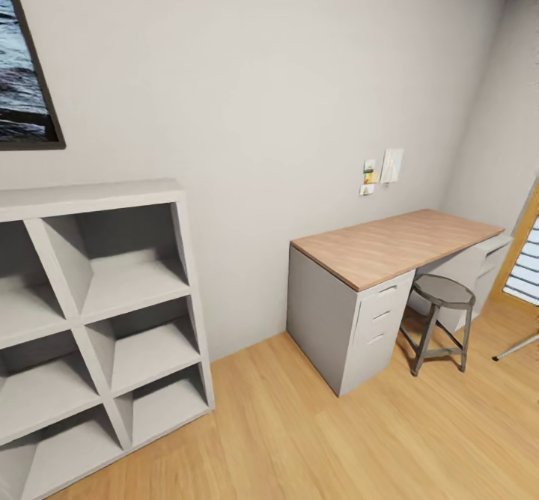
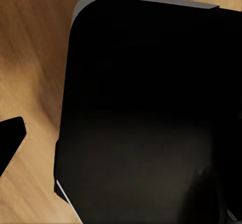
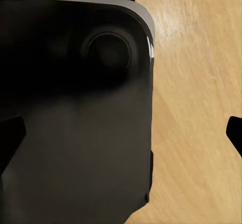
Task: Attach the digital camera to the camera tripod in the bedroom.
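At the head view's right edge, a thin silver leg of the camera tripod (image 1: 516, 346) slants down to a black foot on the light wood floor; the rest of the tripod is cut off. The digital camera is out of view. My right gripper (image 3: 121, 133) is open, its dark fingertips (image 3: 10, 141) far apart over my black base and the floor, holding nothing. My left gripper (image 2: 121, 138) also looks open, with one fingertip (image 2: 10, 141) at the picture's edge and the other lost against the black base.
A grey cube shelf (image 1: 97, 313) stands against the white wall at left. A wood-topped desk (image 1: 389, 249) with grey drawers stands at right, with a grey stool (image 1: 443, 320) beside it. A slatted window (image 1: 528, 260) is at far right, and open floor (image 1: 299, 425) lies ahead.
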You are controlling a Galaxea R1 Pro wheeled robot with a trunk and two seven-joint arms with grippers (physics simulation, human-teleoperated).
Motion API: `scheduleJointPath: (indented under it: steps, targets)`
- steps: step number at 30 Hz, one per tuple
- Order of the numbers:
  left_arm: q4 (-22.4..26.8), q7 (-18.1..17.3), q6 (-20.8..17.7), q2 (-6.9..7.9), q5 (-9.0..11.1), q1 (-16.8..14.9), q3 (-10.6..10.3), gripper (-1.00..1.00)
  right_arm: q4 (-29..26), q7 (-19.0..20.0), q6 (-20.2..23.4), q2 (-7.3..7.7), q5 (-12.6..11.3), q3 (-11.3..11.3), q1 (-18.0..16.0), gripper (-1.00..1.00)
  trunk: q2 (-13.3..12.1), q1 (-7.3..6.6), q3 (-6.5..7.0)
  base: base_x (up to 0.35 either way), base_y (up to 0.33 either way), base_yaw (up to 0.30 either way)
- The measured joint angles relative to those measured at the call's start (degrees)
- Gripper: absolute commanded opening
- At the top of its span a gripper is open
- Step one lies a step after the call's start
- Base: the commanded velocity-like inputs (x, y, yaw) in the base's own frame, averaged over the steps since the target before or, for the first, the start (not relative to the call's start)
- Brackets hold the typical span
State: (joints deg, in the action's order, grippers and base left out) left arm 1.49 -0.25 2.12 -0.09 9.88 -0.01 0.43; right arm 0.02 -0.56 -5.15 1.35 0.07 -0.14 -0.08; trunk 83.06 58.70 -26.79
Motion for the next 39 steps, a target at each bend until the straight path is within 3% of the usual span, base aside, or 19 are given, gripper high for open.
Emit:
scheduleJointPath:
  steps: [21, 32, 39]
  targets:
    - [0.0, 0.0, 0.1, -0.07, -0.1, 0.0, 0.0, 1.0, 0.0, 0.0, -0.2, -0.15, 0.3, 0.3, 0.0, 1.0, 0.0, 0.01, 0.15, 0.255, 0.254, -0.253]
    - [0.0, 0.0, 0.1, -0.09, 0.0, 0.0, 0.1, 1.0, 0.0, 0.0, -0.2, -0.08, 0.3, 0.3, 0.0, 1.0, 0.0, 0.02, 0.15, 0.11, 0.301, -0.261]
    - [0.0, 0.0, 0.1, -0.16, 0.0, 0.0, 0.1, 1.0, 0.0, 0.0, -0.2, -0.04, 0.3, 0.3, 0.0, 1.0, 0.0, 0.03, 0.15, 0.022, 0.085, -0.261]
